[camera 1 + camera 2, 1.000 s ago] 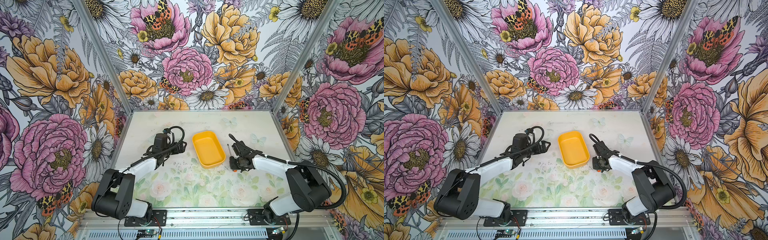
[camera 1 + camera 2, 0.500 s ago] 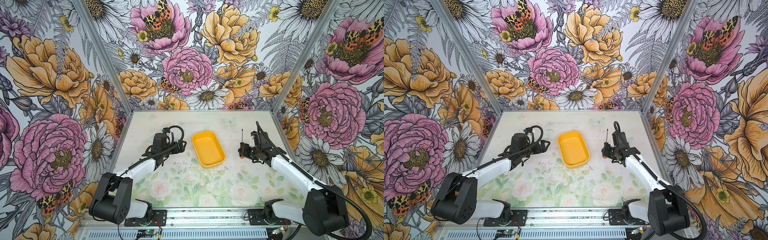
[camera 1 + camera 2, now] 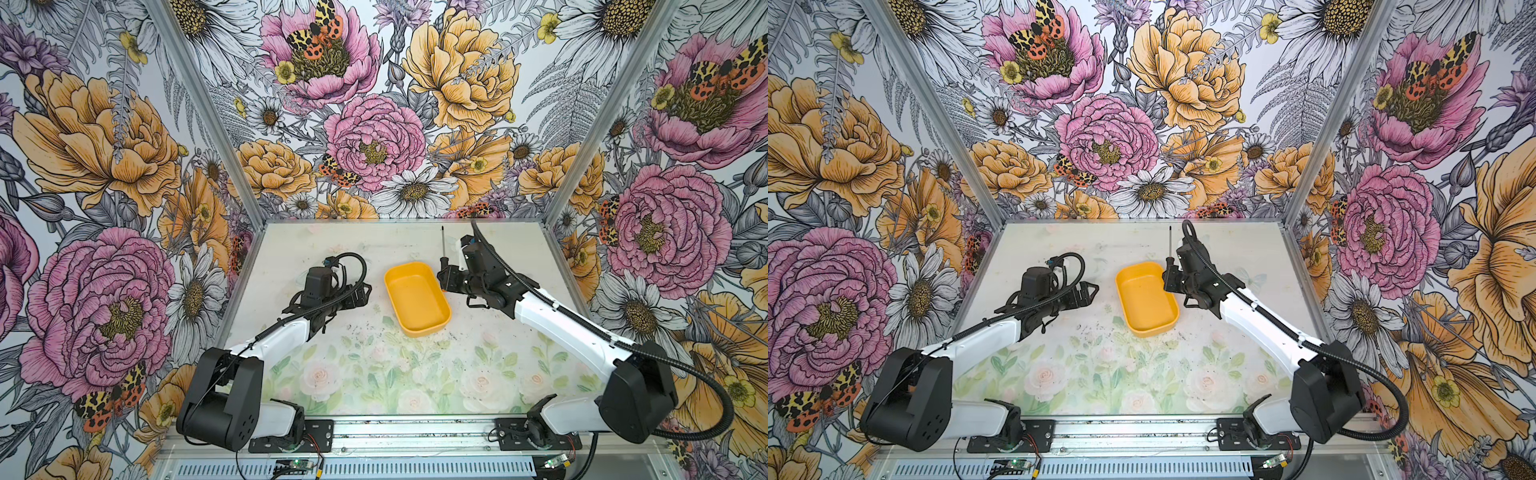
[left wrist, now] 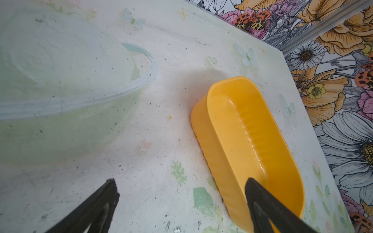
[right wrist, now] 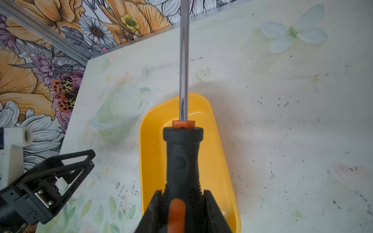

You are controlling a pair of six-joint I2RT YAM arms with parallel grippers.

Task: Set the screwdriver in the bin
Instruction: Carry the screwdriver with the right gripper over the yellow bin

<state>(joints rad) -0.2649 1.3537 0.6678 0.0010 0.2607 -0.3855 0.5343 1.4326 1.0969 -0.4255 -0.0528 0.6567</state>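
Note:
My right gripper [image 3: 448, 281] [image 3: 1170, 281] [image 5: 181, 193] is shut on the black handle of the screwdriver [image 3: 443, 249] [image 3: 1170, 249] [image 5: 182, 157]. It is held off the table at the far right corner of the bin [image 3: 417, 297] [image 3: 1145, 297] [image 5: 153, 151]. The thin shaft points toward the back wall. In the right wrist view the handle lies over the yellow-orange bin's inside, which holds nothing. My left gripper [image 3: 365, 293] [image 3: 1090, 291] [image 4: 181, 181] [image 5: 88, 159] hangs open and empty just left of the bin [image 4: 242, 131].
Flowered walls with metal corner posts [image 3: 569, 166] close in the table on three sides. The pale printed mat [image 3: 374, 374] is speckled with dark marks near the bin. Both arm bases sit on the front rail [image 3: 415, 432].
The right arm lifted the screwdriver off the table right of the bin, swung out toward the back, then came left to the bin's far right corner. The left arm stayed still.

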